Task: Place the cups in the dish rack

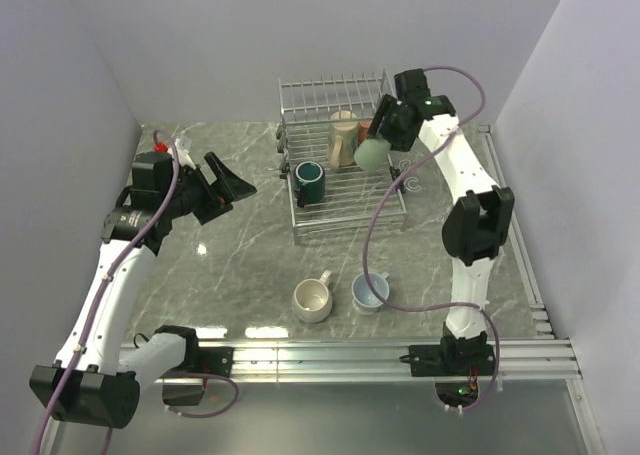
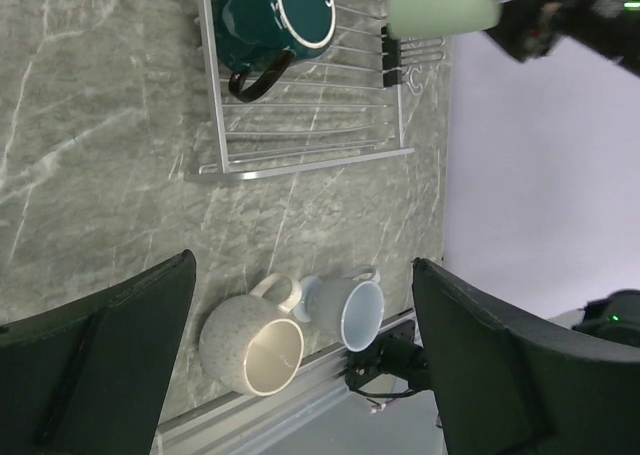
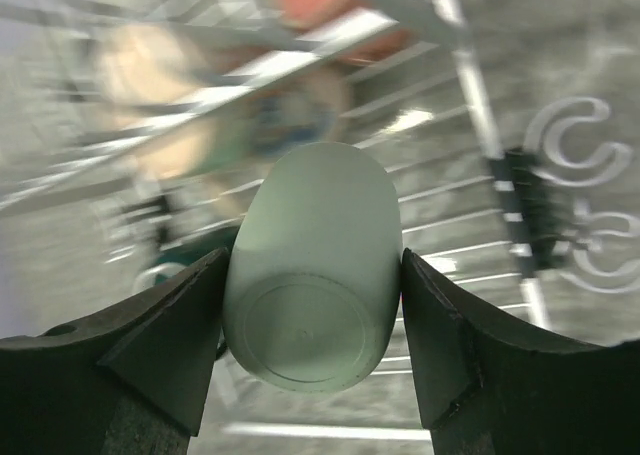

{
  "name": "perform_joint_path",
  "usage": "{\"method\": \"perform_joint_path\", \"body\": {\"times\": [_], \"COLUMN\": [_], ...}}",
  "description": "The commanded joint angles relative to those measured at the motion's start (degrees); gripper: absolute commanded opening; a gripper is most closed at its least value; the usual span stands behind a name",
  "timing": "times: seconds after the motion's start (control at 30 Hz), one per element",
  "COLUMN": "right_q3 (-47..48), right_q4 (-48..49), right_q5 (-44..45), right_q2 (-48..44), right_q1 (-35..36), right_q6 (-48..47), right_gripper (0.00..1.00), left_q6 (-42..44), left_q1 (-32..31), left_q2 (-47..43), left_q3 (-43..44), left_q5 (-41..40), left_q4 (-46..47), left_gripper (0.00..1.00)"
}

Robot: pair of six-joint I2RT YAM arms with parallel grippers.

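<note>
The left gripper (image 1: 228, 180) hangs above the left part of the grey marbled surface (image 1: 230, 265), well apart from every mug. Its fingers are spread wide and hold nothing.

To its right stands the dish rack (image 1: 345, 213), a silver wire frame with upright tines along its far side. The dark teal mug (image 1: 309, 180) sits in the rack's left part, its handle toward the near edge. Behind it, close to the tines, the tall cream mug (image 1: 343, 137) stands in the rack, with the small reddish-brown mug (image 1: 366, 130) just beside it on the right – that one is largely hidden.

On the surface in front of the rack, two mugs rest upright and just beside each other: the beige mug (image 1: 312, 299) on the left and the pale blue-white mug (image 1: 369, 292) on the right.

Over the rack's right side, the right gripper (image 3: 312, 275) is closed around the light green mug (image 1: 373, 153) – a finger presses each side of its body, and its base faces the wrist camera. Whether this mug touches the rack wires cannot be told.
</note>
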Motion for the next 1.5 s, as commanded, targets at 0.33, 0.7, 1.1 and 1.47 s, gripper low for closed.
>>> {"method": "perform_joint_path", "body": {"times": [0.33, 0.7, 1.1, 1.47], "right_q3": [8.5, 5.5, 2.9, -27.1], "right_q4": [-3.0, -0.5, -5.2, -2.5], "right_q5": [19.2, 19.6, 19.2, 15.4], "right_q2": [10.9, 8.3, -6.6, -31.3], "right_q1": [4.6, 4.7, 4.3, 5.1], "right_q6": [-4.5, -6.3, -5.8, -4.1], "right_gripper": [0.00, 0.99, 1.00, 1.00], "left_q6": [2.7, 2.7, 11.4, 10.2], "left_q1": [0.0, 0.0, -12.8, -31.2], "left_q2": [-0.7, -0.2, 9.8, 25.2], "left_q3": [6.1, 6.0, 8.5, 9.9], "left_q5": [-2.9, -3.2, -7.3, -5.9], "left_q4": [-6.1, -5.8, -15.1, -13.1], "left_gripper": [0.92, 0.91, 0.87, 0.85]}}
